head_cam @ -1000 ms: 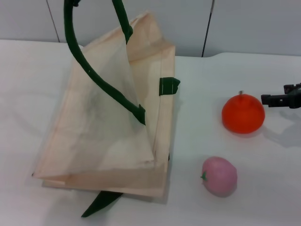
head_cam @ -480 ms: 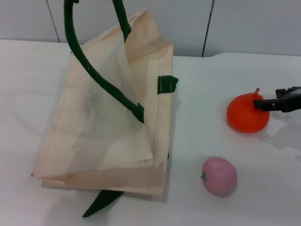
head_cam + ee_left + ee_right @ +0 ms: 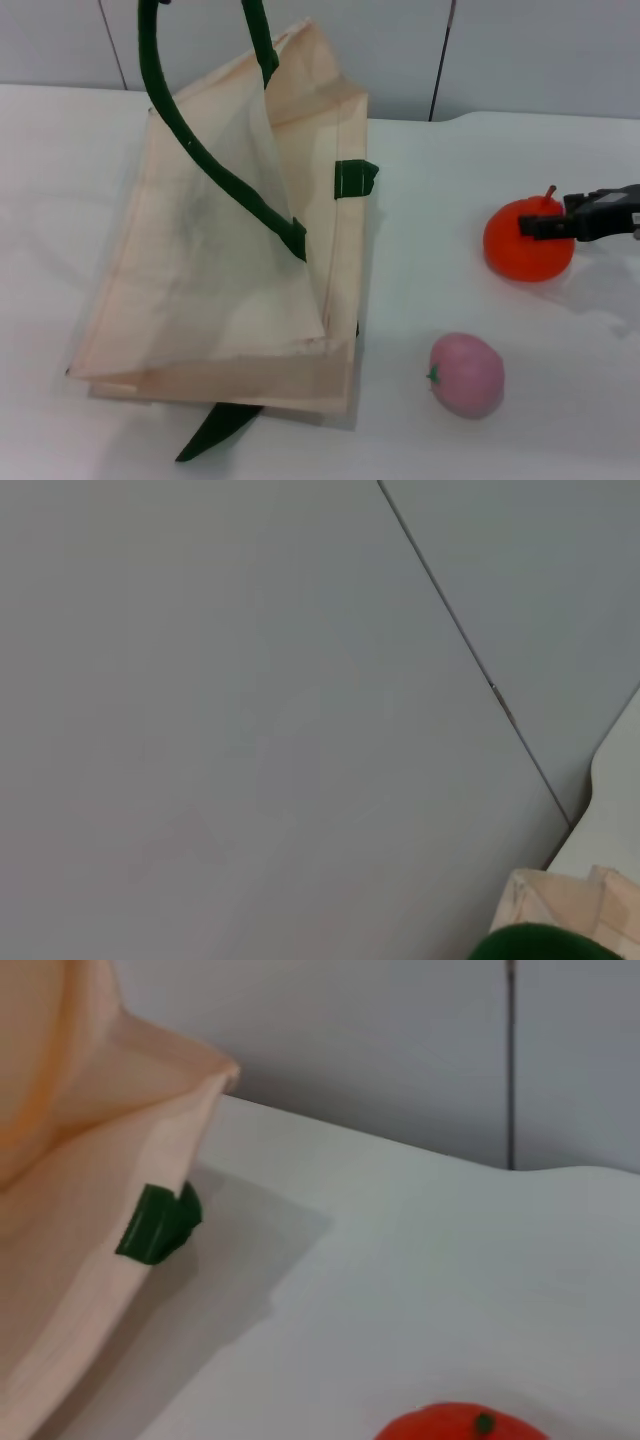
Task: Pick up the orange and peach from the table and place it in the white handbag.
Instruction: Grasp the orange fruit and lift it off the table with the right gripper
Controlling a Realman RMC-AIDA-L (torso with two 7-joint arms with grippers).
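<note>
The orange (image 3: 528,248) sits on the white table (image 3: 440,180) at the right, its stem leaning right; its top also shows in the right wrist view (image 3: 462,1426). My right gripper (image 3: 535,226) reaches in from the right edge and overlaps the orange's upper right side. The pink peach (image 3: 467,374) lies alone nearer the front. The white handbag (image 3: 230,260) lies at the left with its mouth lifted. One dark green handle (image 3: 190,140) rises out of the top of the head view. My left gripper is out of view.
A green strap tab (image 3: 355,178) sticks out of the bag's right edge, and another strap end (image 3: 215,430) lies at the front. A grey panelled wall (image 3: 520,50) runs behind the table. Bare tabletop lies between the bag and the fruits.
My right gripper has moved left from beside the orange to over its upper right side. The orange shifted slightly right and its stem tipped. The peach and the bag stayed put.
</note>
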